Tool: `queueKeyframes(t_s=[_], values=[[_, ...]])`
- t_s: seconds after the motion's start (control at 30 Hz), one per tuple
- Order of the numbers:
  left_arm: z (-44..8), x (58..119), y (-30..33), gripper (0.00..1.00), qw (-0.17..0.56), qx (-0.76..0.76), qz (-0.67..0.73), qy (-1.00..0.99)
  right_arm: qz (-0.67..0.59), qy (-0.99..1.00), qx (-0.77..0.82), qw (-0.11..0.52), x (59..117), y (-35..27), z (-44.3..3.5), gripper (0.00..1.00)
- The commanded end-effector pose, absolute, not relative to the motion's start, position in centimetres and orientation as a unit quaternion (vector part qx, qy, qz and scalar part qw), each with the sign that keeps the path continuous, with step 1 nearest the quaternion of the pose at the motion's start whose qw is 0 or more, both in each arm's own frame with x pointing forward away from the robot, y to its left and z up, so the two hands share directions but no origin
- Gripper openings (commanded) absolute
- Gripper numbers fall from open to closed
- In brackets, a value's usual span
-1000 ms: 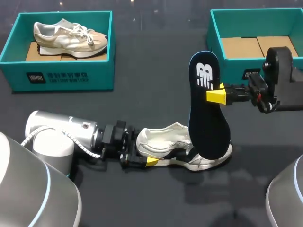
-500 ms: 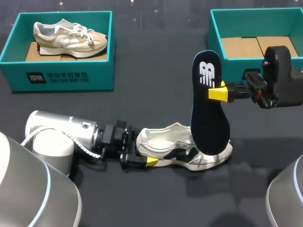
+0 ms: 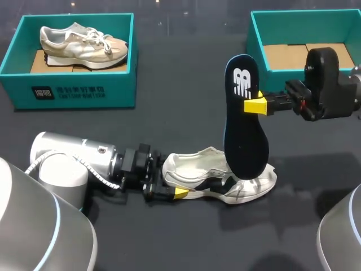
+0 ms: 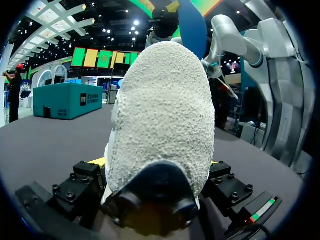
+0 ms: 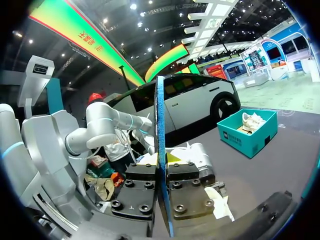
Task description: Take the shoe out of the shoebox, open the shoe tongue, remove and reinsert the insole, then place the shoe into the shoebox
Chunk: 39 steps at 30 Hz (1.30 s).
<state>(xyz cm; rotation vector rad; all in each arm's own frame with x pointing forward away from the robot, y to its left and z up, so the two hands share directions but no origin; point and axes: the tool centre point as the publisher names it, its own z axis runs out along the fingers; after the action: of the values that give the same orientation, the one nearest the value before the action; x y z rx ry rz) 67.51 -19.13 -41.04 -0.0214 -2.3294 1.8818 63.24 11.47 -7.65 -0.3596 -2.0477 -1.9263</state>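
Observation:
A white and beige shoe (image 3: pixel 214 175) sits upright on the dark table, heel toward my left arm. My left gripper (image 3: pixel 169 180) straddles that heel with its fingers wide apart, one on each side, and grips it. The heel (image 4: pixel 165 110) fills the left wrist view between the fingers of the left gripper (image 4: pixel 156 167). My right gripper (image 3: pixel 255 105) is shut on a dark navy insole (image 3: pixel 243 124) with a white logo. It holds the insole upright, lower end just over the shoe's front. The right wrist view shows the insole's edge (image 5: pixel 161 125) clamped in the right gripper (image 5: pixel 161 172).
A teal shoebox (image 3: pixel 73 90) at the back left holds a second pale shoe (image 3: pixel 84 45). Another teal shoebox (image 3: pixel 262 62) at the back right shows only its cardboard bottom, just behind my right wrist.
My right gripper has shifted slightly left with the insole, and its lower end is still over the shoe's front. The left arm and the shoe have stayed put.

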Motion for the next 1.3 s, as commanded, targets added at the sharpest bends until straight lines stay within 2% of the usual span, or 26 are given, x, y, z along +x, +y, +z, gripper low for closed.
queueKeyframes(t_s=[0.03, 0.07, 0.1, 0.5, 0.83, 0.9, 0.93, 1.3], values=[[-40.9, 67.2, -18.7, 0.81, 0.075, -0.013, 0.621, -0.78, -0.671, -0.714, -0.124, 0.155, 63.5, 11.6, -7.7, 0.0], [-40.7, 67.2, -18.6, 0.99, 0.076, -0.013, 0.621, -0.78, -0.671, -0.714, -0.124, 0.155, 63.5, 11.6, -7.7, 0.0], [-40.5, 67.1, -18.5, 1.0, 0.077, -0.014, 0.62, -0.781, -0.671, -0.714, -0.124, 0.155, 63.5, 11.6, -7.7, 0.0], [-37.8, 66.5, -16.7, 1.0, 0.078, -0.042, 0.577, -0.812, -0.671, -0.714, -0.124, 0.155, 63.5, 11.6, -7.7, 0.0], [-35.2, 67.3, -12.4, 1.0, 0.091, -0.005, 0.447, -0.89, -0.671, -0.714, -0.124, 0.155, 63.5, 11.6, -7.7, 0.0], [-34.0, 66.9, -11.4, 1.0, 0.115, -0.1, 0.389, -0.909, -0.671, -0.714, -0.124, 0.155, 63.5, 11.6, -7.7, 0.0], [-33.0, 66.9, -10.6, 1.0, 0.095, -0.19, 0.339, -0.917, -0.671, -0.714, -0.124, 0.155, 63.5, 11.6, -7.7, 0.0], [-33.0, 66.9, -10.6, 1.0, 0.095, -0.19, 0.339, -0.917, -0.671, -0.714, -0.124, 0.155, 63.5, 11.6, -7.7, 0.0]])
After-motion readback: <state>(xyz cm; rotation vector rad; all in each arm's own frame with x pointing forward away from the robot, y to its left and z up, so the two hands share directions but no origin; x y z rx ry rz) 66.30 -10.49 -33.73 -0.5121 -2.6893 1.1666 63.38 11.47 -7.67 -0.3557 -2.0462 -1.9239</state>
